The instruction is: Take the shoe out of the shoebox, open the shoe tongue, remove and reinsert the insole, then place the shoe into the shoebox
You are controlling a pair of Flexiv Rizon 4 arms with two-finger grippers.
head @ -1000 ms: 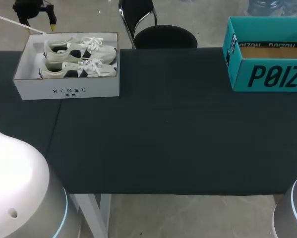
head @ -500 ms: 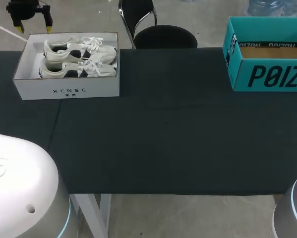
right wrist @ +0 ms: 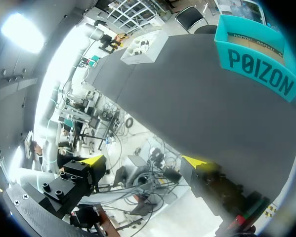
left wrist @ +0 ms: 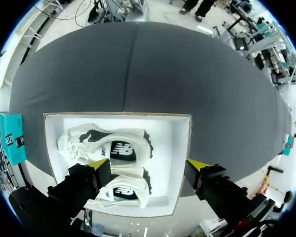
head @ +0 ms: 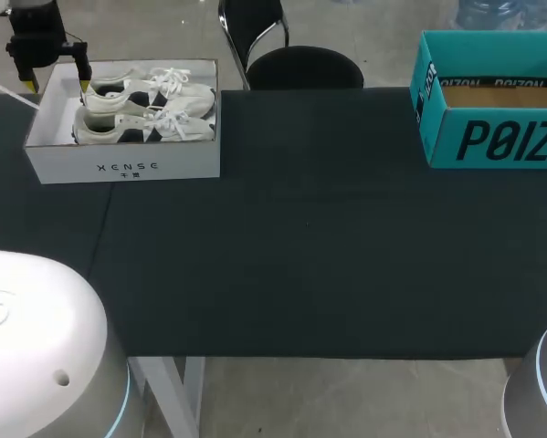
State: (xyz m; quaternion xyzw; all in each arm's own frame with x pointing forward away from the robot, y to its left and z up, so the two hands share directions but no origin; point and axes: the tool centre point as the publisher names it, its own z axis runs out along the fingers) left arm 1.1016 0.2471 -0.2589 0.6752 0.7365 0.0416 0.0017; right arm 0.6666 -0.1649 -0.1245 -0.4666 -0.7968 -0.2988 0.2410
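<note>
The tabletop (head: 328, 255) is covered in dark matt cloth, the shoebox (head: 127, 168) at its far left corner is smooth, matt white cardboard, the shoes (head: 104, 130) in it are white cloth with smooth black patches and cloth laces (head: 171, 78), and the teal box (head: 492, 139) at the far right corner is smooth card, teal inside with a brown bottom.

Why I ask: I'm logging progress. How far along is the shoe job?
Nothing is done yet: both shoes lie in the shoebox. In hand: the left end effector hangs open over the shoebox's heel end. The right end effector is open, off the table. Every step is left.
</note>
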